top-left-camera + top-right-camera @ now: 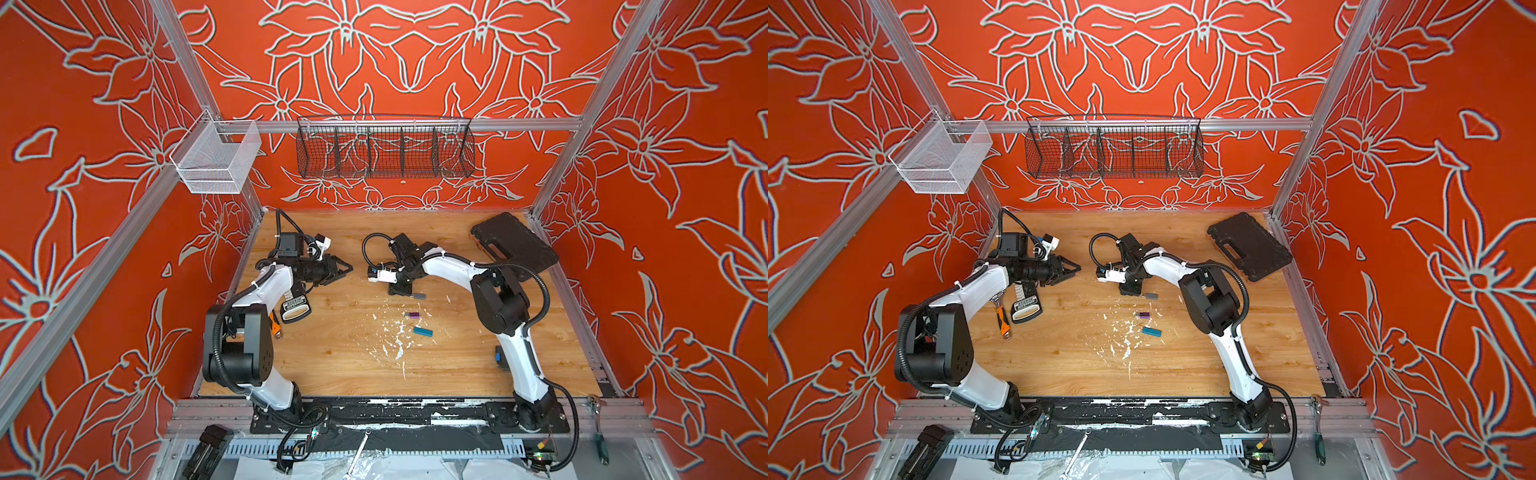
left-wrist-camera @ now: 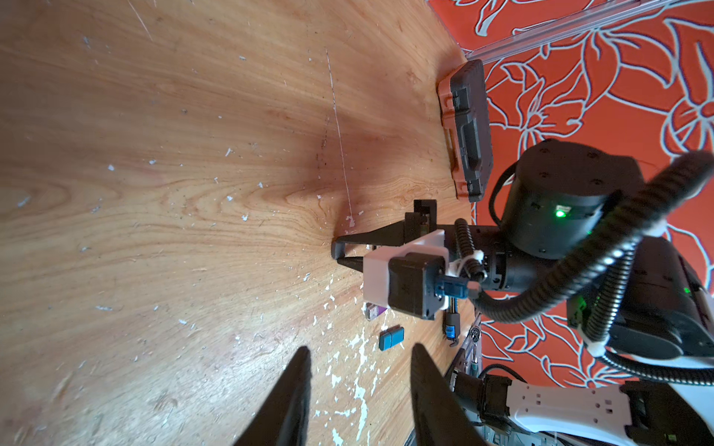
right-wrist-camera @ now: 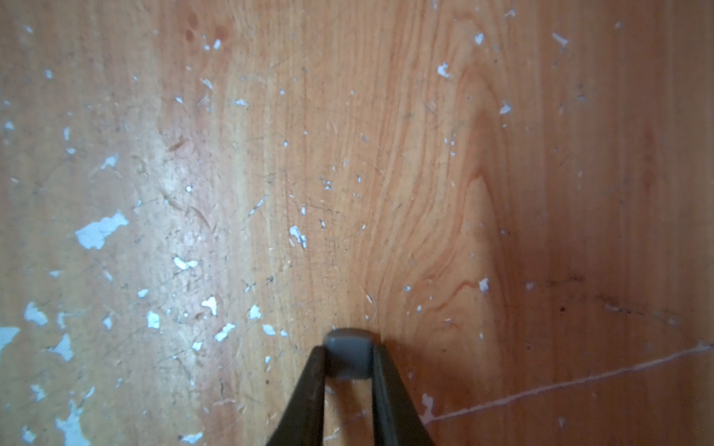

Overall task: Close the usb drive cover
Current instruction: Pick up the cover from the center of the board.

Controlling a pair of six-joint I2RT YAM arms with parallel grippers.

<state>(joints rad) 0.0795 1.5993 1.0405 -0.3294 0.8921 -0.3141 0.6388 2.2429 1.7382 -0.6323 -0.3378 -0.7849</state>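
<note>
Now the right gripper (image 3: 349, 350) pinches the grey usb drive (image 3: 349, 361) down at the wooden table (image 3: 386, 193).

Its jaws stand narrow, one finger on each side of the drive's end, with the tips at the tabletop around mid-table, slightly toward the far side. In both top views the grey usb drive (image 1: 419, 296) juts out to the right from under the wrist; whether its cover is on cannot be told. The left gripper (image 2: 360, 349) hangs well apart to the left, jaws partly spread with nothing between them. A purple usb drive (image 1: 412, 315) and a teal usb drive (image 1: 422, 331) lie nearer. A black case (image 1: 515, 243) sits far right.
</note>
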